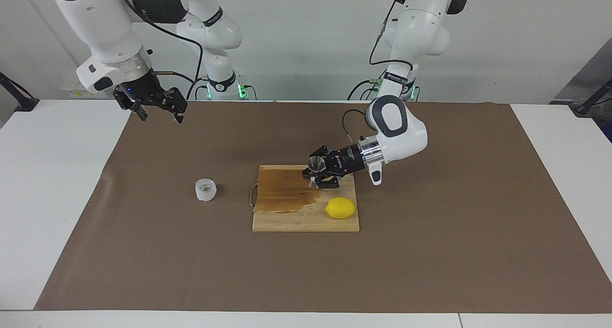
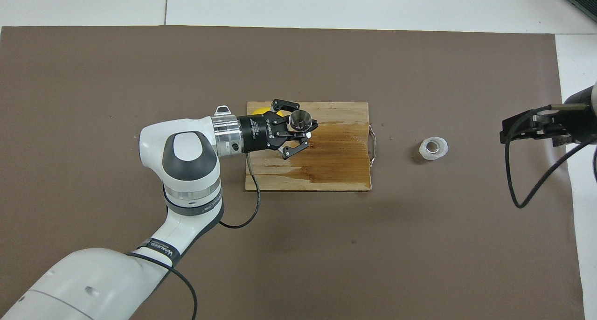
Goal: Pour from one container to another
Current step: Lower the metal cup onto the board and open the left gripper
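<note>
Steel jigger (image 1: 314,164): clamped upright in the left claw (image 1: 313,173), open mouth up, held over the wooden cutting board (image 1: 287,213) toward its edge farther from the robots.
Left arm: reaches in level from its own end of the desk, claw pointing toward the right arm's end; in the overhead view the jigger (image 2: 300,121) sits between the closed fingertips of the left claw (image 2: 305,128).
Cutting board: lies mid-desk on the brown mat (image 1: 430,251), a dark wet stain (image 1: 282,194) spread over the half toward the right arm's end; a small metal handle (image 2: 372,145) sits on that same end.
Lemon (image 1: 340,208): yellow, rests on the board at the corner toward the left arm's end, farther from the robots.
Translucent cup (image 1: 205,190): squat, crinkly, stands on the mat just off the board's handle end, toward the right arm's end; seen from above, the cup (image 2: 433,148) is well apart from both claws.
Right claw (image 1: 158,109): waits with fingers apart, raised over the mat's edge at its own end, holding nothing.
</note>
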`<state>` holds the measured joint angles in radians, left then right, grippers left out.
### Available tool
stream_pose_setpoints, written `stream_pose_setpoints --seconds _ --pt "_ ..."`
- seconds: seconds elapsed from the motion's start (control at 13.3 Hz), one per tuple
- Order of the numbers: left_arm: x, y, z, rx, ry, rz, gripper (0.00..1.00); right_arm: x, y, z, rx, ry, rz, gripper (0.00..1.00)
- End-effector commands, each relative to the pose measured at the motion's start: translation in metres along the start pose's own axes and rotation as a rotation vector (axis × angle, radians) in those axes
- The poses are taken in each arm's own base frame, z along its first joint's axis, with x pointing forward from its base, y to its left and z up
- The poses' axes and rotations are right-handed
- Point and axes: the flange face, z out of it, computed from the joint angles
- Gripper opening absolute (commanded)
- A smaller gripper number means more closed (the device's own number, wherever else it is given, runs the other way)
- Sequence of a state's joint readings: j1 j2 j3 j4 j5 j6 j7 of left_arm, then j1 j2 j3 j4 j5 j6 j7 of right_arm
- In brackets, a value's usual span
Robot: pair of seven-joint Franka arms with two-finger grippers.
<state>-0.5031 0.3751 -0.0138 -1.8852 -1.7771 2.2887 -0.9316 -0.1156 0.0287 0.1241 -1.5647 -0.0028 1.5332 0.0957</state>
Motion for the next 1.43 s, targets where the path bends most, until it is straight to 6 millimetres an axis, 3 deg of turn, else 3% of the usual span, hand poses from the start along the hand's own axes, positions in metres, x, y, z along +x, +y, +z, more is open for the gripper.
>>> stream_pose_setpoints --seconds 0.0,0.15,0.23,0.6,0.83,0.9,0.98,1.35 --pt "0.011 -0.010 0.008 -0.047 0.029 0.001 0.00 -0.002 0.001 -0.002 0.019 0.002 0.018 1.00" --pt "0.036 -0.016 0.031 -0.014 0.037 -0.025 0.00 -0.002 0.001 -0.002 0.020 0.002 0.018 1.00" --pt "0.038 -0.018 0.040 -0.008 0.035 -0.022 0.00 -0.002 0.001 -0.002 0.019 0.002 0.018 1.00" --pt "0.057 -0.018 0.046 -0.013 0.043 -0.001 0.00 -0.002 0.001 -0.002 0.019 0.002 0.018 1.00" --pt "0.057 -0.015 0.042 -0.014 0.035 0.008 0.00 -0.002 0.001 -0.002 0.019 0.002 0.018 1.00" --pt "0.056 -0.012 0.040 -0.014 0.033 0.014 0.28 -0.002 0.001 -0.002 0.019 0.002 0.018 1.00" --pt "0.055 -0.012 0.040 -0.013 0.034 0.017 0.99 -0.002 0.001 -0.002 0.019 0.002 0.018 1.00" --pt "0.039 -0.010 0.033 -0.011 0.055 0.061 1.00 -0.002 0.001 -0.002 0.019 0.002 0.018 1.00"
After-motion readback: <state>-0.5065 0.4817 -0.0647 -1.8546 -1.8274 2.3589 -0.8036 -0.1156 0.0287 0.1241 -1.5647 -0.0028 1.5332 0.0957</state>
